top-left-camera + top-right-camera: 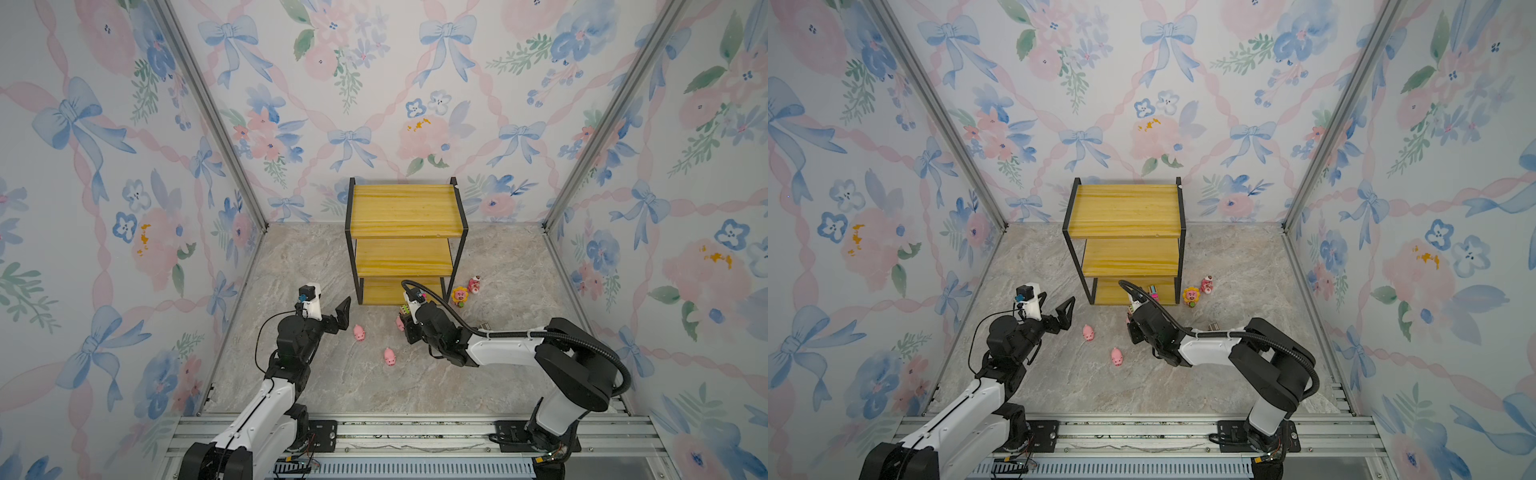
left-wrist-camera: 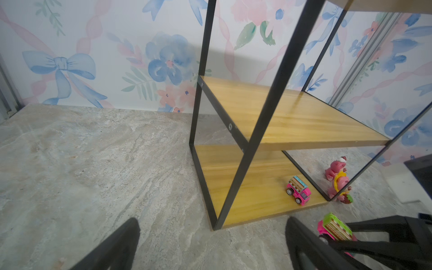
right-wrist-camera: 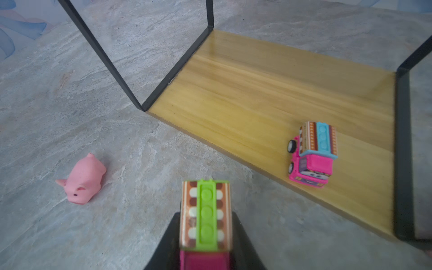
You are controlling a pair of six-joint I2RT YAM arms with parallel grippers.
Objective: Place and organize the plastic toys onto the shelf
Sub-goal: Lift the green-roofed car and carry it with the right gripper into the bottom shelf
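The shelf [image 1: 405,210] [image 1: 1125,210] stands at the back middle, its yellow boards in a black frame. On its bottom board [image 3: 257,93] sits a pink truck with a blue roof [image 3: 314,154] [image 2: 298,190]. My right gripper [image 3: 205,217] [image 1: 405,316] is shut on a pink truck with a green roof [image 3: 207,215] [image 2: 335,228], just in front of that board. My left gripper [image 2: 212,222] [image 1: 347,316] is open and holds nothing, near the shelf's front left corner. Two pink pigs [image 1: 359,332] [image 1: 390,356] lie between the arms. A third pig [image 1: 400,322] is half hidden under the right gripper.
A sunflower-faced bear [image 1: 459,295] [image 1: 1191,296] and a plain pink bear [image 1: 474,284] [image 1: 1207,284] stand on the marble floor right of the shelf. Floral walls close in three sides. An aluminium rail [image 1: 415,432] runs along the front.
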